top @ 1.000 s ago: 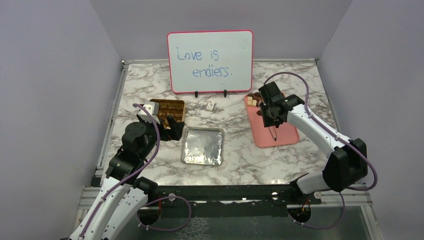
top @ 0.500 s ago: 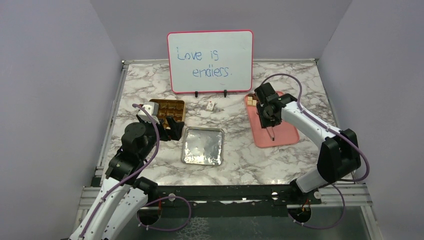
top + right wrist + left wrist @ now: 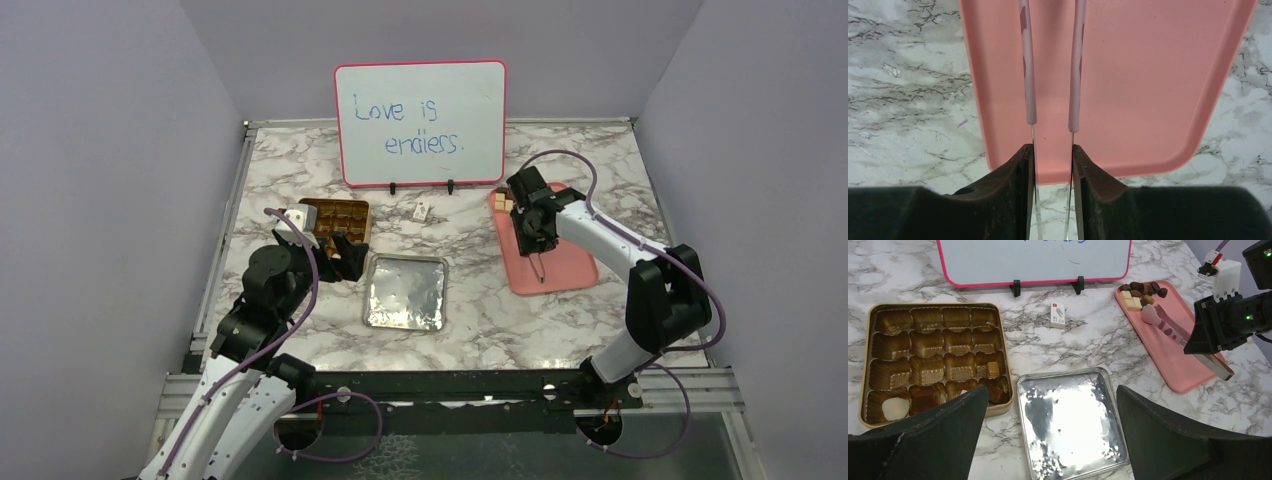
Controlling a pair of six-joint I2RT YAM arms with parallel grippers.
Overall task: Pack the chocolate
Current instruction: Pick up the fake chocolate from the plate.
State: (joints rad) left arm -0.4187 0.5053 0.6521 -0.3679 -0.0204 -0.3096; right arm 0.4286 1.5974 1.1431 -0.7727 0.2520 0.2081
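Note:
The chocolate [image 3: 505, 197] lies as small dark and cream pieces at the far end of the pink tray [image 3: 565, 268], also in the left wrist view [image 3: 1140, 289]. The gold tin [image 3: 336, 220] holds a white piece [image 3: 896, 407] and a dark piece [image 3: 994, 392]; most cups show empty. My right gripper [image 3: 533, 228] is shut on pink-tipped metal tongs [image 3: 1029, 75] over the tray [image 3: 1148, 75], their tips [image 3: 1149, 315] beside the chocolate. My left gripper [image 3: 342, 255] is open and empty, between the tin and the silver lid [image 3: 1070, 425].
A whiteboard [image 3: 420, 122] reading "Love is endless" stands at the back. A small white card [image 3: 422, 211] lies in front of it. The silver lid [image 3: 405, 291] lies open side up at the middle. Purple walls close in the marble table on three sides.
My right arm has moved slightly left and down over the pink tray, lowering the tongs. The left arm has barely moved.

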